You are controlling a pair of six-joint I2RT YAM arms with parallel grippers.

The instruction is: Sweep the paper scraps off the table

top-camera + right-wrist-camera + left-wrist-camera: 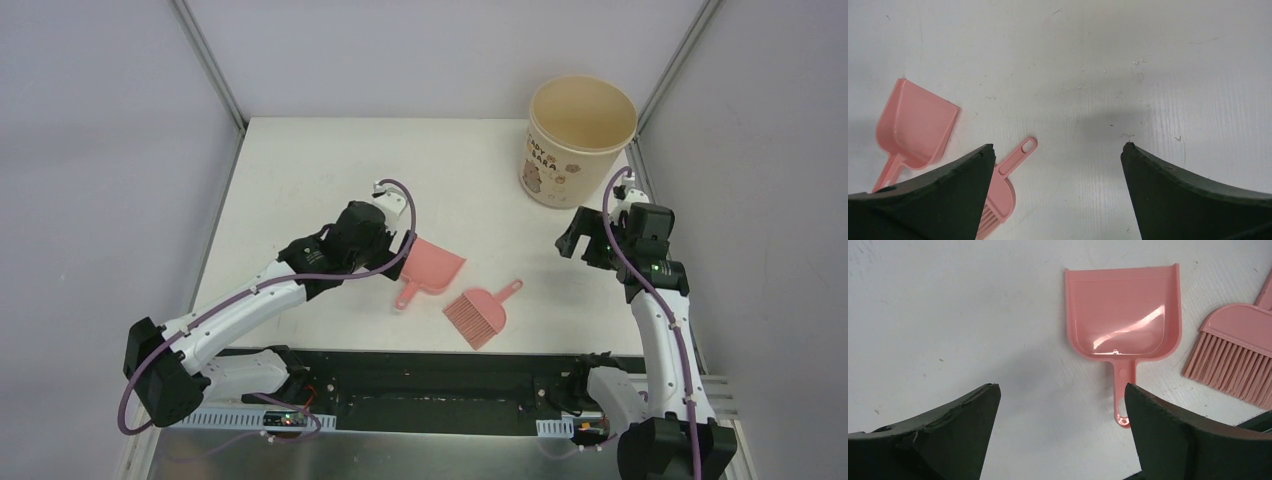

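One counter, risk: the white flat counter [300,170] is partly hidden under the left arm, so a scrap lying there could be missed.
Bucket, risk: the beige round plastic bucket [560,170] stands at the far right corner, near the right pincer [1057,146]; a careless swing of that arm could tip it.
Dustpan, risk: the left pincer [1062,390] hangs just beside the pink plastic dustpan [438,265]; a low move could drag it.
Brush, risk: the pink plastic hand brush [480,315] lies near the counter's black front edge; a nudge could push it off.
Pincer state: both released, jaws spread wide, grasping nothing.
Counters: one.
Buckets: one.
Pincers: two.
Dustpans: one.
Brushes: one.
Paper scraps: none can be made out on the counter or in the dustpan. The bucket's floor does not show clearly, so I cannot tell where they are.
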